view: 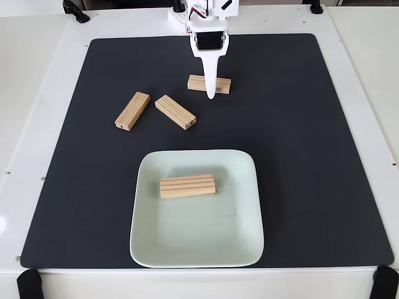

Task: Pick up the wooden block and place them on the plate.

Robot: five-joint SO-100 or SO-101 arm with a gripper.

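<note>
White desk (43,56) carries a large black mat (312,156) that covers most of its top. In the fixed view, the plate (243,243) sits on the mat at the middle of the near edge, and one block (187,186) lies flat inside it, grooved face up, towards the plate's far side. Three more blocks rest on the mat beyond the plate: a grooved one (132,111) towards the left, another just beside it, both set at angles, and a third (223,85) nearer the far edge. The gripper (211,93) points down over this third block, its white tip crossing the block's middle. Whether the jaws are parted or closed I cannot tell from this angle.
</note>
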